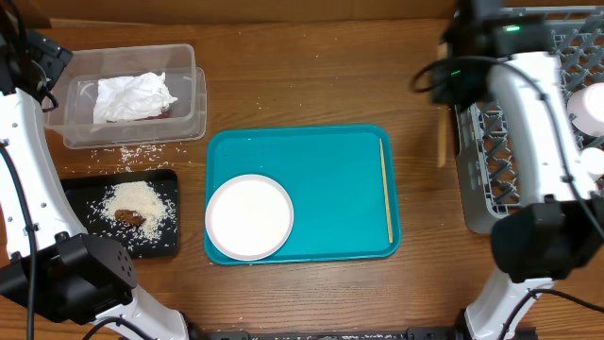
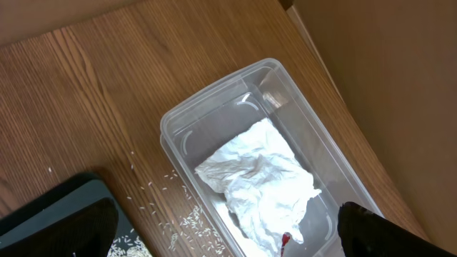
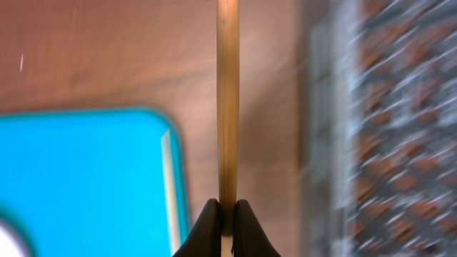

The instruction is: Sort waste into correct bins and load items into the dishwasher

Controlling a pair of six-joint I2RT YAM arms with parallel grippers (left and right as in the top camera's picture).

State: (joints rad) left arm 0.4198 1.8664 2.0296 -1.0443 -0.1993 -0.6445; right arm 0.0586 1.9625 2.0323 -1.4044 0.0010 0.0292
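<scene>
My right gripper (image 3: 227,214) is shut on one wooden chopstick (image 3: 227,107), which hangs over bare wood (image 1: 441,142) between the teal tray (image 1: 330,189) and the grey dishwasher rack (image 1: 510,179). The other chopstick (image 1: 387,189) lies along the tray's right edge, and the white plate (image 1: 249,216) sits at its front left. My left gripper (image 2: 228,235) is open above the clear tub (image 1: 189,85), which holds the crumpled napkin (image 2: 260,178) and a bit of red wrapper (image 2: 285,239). The black tray (image 1: 85,194) holds rice (image 1: 137,198) and a brown scrap (image 1: 130,217).
Loose rice grains (image 1: 132,153) lie on the table between the tub and the black tray. White bowls (image 1: 587,109) sit in the rack at the far right. The right wrist view is blurred over the rack (image 3: 385,128).
</scene>
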